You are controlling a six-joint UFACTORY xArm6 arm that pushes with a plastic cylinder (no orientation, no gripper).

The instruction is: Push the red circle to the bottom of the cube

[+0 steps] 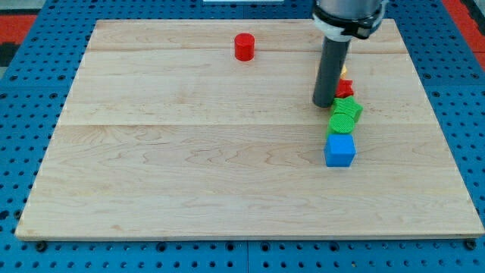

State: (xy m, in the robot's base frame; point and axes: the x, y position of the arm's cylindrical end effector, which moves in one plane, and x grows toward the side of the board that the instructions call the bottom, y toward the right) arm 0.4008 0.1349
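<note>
The red circle is a short red cylinder near the view's top, left of centre-right. The blue cube sits at the view's right of centre. My tip is the lower end of the dark rod, just left of a green block and above the cube. It stands far to the right of and below the red circle, not touching it. Two green blocks are stacked in a column above the cube, the lower one touching it.
A red block and a bit of a yellow block show behind the rod, above the green ones. The wooden board lies on a blue perforated table.
</note>
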